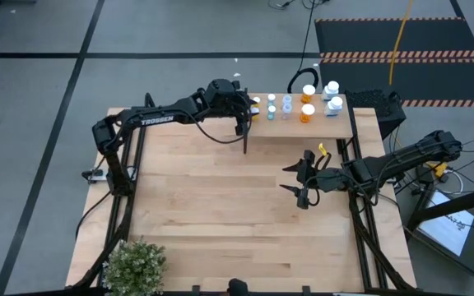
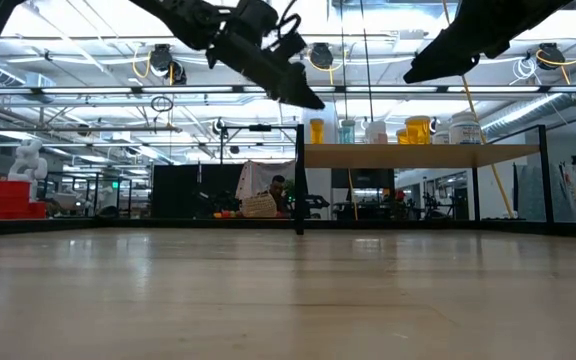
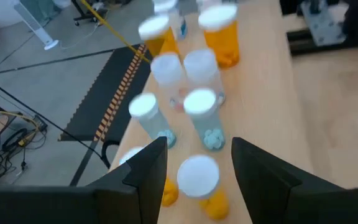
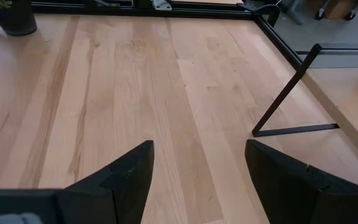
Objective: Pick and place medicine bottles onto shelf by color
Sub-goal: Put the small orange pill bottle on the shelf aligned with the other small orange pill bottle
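The shelf (image 1: 346, 123) is a raised light-wood panel at the table's far right. Several medicine bottles stand upright on it, orange ones (image 1: 308, 112) and pale blue ones (image 1: 286, 104), all white-capped. My left gripper (image 3: 199, 163) reaches over the shelf's left end and is open. A small orange bottle (image 3: 198, 180) stands on its base between the fingers, with a gap on either side of its cap. A second orange bottle (image 3: 168, 193) is partly hidden behind one finger. Pale blue bottles (image 3: 205, 118) stand just beyond. My right gripper (image 1: 286, 179) hangs open over the table's right middle with nothing between its fingers (image 4: 197, 180).
A thin black post (image 1: 245, 138) carries the shelf's left corner, right below my left gripper. A potted plant (image 1: 134, 263) stands at the table's near left corner. Bare wooden tabletop (image 1: 212, 197) lies between the arms. A black frame (image 1: 360, 222) runs along the right edge.
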Available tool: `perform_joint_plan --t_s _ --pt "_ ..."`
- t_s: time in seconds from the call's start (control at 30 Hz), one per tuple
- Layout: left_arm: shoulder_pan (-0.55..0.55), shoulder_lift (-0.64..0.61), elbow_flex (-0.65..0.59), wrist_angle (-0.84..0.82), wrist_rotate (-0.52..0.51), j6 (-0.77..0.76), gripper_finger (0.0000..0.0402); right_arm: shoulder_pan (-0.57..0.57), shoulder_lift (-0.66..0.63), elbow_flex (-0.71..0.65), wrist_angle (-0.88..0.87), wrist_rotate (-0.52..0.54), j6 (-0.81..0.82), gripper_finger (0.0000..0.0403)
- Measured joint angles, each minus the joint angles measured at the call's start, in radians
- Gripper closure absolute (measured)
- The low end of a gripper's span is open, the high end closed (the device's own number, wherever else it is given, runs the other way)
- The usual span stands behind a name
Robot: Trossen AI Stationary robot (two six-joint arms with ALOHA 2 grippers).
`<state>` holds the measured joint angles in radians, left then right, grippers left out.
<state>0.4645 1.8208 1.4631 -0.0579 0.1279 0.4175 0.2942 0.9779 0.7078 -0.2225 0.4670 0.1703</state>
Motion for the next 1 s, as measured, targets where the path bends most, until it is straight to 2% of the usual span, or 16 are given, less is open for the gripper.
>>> perform_joint_plan --t_s 0.3,0.47,0.8,1.0 --pt "-0.036 -0.101 0.0 -0.098 0.0 -0.035 0.022 0.001 0.0 0.0 -0.029 -0.001 0.03 0.0154" --pt "-0.048 -0.096 -0.001 -0.218 0.0 -0.061 0.0223 0.002 0.0 0.0 -0.045 -0.001 0.072 0.0154" --pt "-0.063 -0.045 0.001 -0.19 -0.11 -0.052 0.0297 0.002 0.0 0.0 -0.037 -0.027 0.087 0.0154" --pt "-0.039 -0.014 0.0 -0.169 -0.118 -0.053 0.032 0.002 0.0 0.0 -0.036 -0.026 0.082 0.0154"
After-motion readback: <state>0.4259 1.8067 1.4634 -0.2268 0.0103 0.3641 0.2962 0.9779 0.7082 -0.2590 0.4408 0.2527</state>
